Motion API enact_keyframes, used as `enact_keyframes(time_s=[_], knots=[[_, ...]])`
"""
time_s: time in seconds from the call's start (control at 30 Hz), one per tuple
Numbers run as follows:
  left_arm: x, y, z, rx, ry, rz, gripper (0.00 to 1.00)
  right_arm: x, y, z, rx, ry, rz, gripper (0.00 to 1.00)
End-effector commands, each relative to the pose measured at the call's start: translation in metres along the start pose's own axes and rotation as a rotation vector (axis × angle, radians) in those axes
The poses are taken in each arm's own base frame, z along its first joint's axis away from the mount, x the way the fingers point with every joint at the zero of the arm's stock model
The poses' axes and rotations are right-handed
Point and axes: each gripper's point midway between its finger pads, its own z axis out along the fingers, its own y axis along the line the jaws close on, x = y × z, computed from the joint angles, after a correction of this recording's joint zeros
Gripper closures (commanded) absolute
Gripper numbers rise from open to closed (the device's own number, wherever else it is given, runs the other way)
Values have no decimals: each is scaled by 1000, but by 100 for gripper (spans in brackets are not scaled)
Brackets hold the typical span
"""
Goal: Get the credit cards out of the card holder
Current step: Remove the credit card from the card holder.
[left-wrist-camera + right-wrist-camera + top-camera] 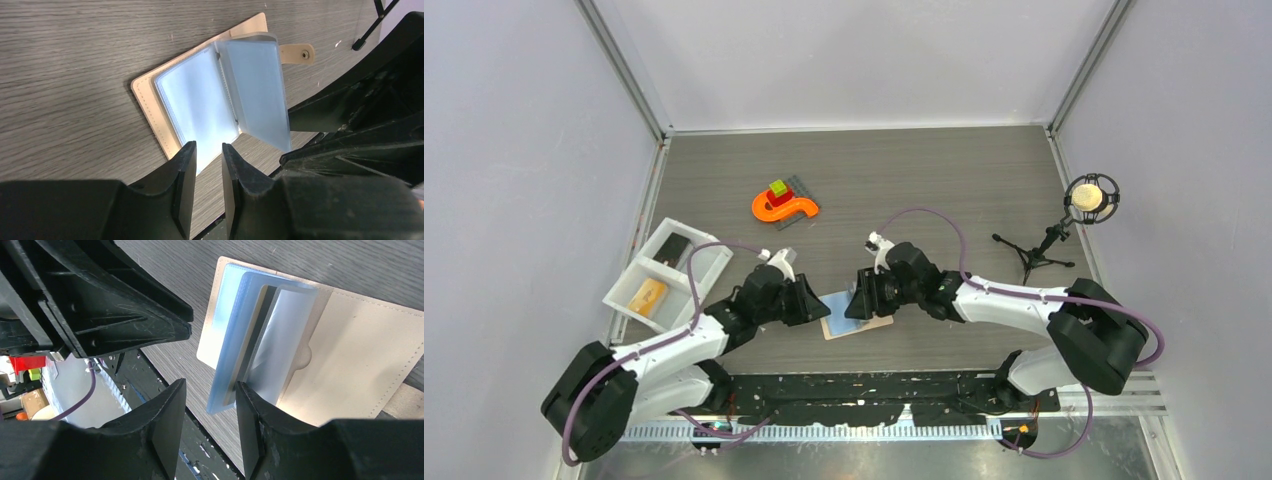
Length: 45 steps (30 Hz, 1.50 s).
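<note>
The card holder (864,322) lies open on the table between my two grippers, its beige cover (360,355) flat and its pale blue sleeves (200,100) fanned up; the snap tab (296,53) points away. My left gripper (209,150) hovers open at the holder's near edge with nothing between its fingers. My right gripper (210,390) is open too, one finger (250,410) against the edge of the raised sleeves. A dark strip shows between two sleeves; whether it is a card I cannot tell. A black card (674,245) and an orange-yellow card (649,295) lie in the white tray.
The white tray (632,262) stands at the left. An orange S-shaped toy (784,207) with small blocks sits further back. A microphone on a tripod (1079,215) stands at the right. The two grippers (836,300) nearly touch each other over the holder.
</note>
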Motion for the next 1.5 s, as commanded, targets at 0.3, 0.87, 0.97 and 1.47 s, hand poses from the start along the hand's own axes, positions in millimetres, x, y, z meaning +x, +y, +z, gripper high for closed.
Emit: enact_keyframes(time_s=[0.3, 0.87, 0.97, 1.47], knots=[[-16, -5, -24, -28, -92, -16, 71, -12, 21, 6, -69, -7, -32, 41], [-14, -9, -15, 13, -82, -19, 70, -14, 4, -7, 75, -18, -51, 42], [-14, -11, -13, 23, -75, -21, 71, -26, -8, -16, 173, -69, -68, 46], [-7, -9, 1, 29, -31, -32, 76, -47, 9, -24, 147, -140, -130, 61]])
